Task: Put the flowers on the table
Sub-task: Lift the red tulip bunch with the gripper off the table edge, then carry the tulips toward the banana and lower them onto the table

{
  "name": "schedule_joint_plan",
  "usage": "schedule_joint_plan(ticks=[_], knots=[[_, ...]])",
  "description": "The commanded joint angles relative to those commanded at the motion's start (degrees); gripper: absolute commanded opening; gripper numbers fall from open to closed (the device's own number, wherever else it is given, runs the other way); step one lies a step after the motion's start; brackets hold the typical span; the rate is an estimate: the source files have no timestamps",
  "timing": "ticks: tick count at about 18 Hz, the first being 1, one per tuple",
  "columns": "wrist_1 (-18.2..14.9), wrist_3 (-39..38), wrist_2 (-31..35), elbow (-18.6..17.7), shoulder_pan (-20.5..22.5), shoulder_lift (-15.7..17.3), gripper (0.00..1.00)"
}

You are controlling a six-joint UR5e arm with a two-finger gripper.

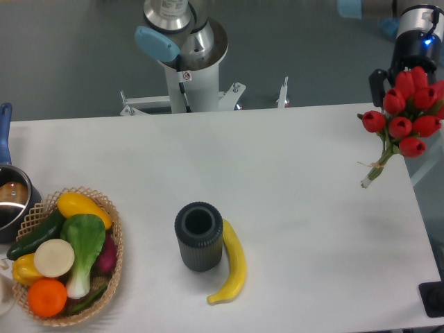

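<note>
The flowers (pixel 406 114), a bunch of red tulip buds on green stems tied with a pale band, hang tilted at the far right edge of the white table (pixel 291 180). The stem ends (pixel 365 182) point down-left, well above the tabletop. My gripper (pixel 390 82) comes down from the top right and sits at the buds. One black finger (pixel 378 87) shows left of the buds and the rest is hidden behind them. It appears shut on the bunch near the heads.
A dark ribbed cylinder vase (pixel 199 236) stands at centre front with a banana (pixel 232 267) beside it. A wicker basket (pixel 109 215) of vegetables and a pot (pixel 10 198) are at the left. The robot base (pixel 187 62) is behind the table.
</note>
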Motion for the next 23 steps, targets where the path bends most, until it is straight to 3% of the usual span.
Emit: schedule_joint_plan(ticks=[8,13,20,23], knots=[[-0.2,0.2,3.9,-1.2,-0.3,2.0,0.45],[-0.4,-0.2,15.2,-1.6,-1.2,4.0,0.45],[-0.5,-0.1,35.3,-1.6,-10.3,3.4,0.45],[-0.4,0.5,43.6,-1.6,-14.5,1.3,0.45]])
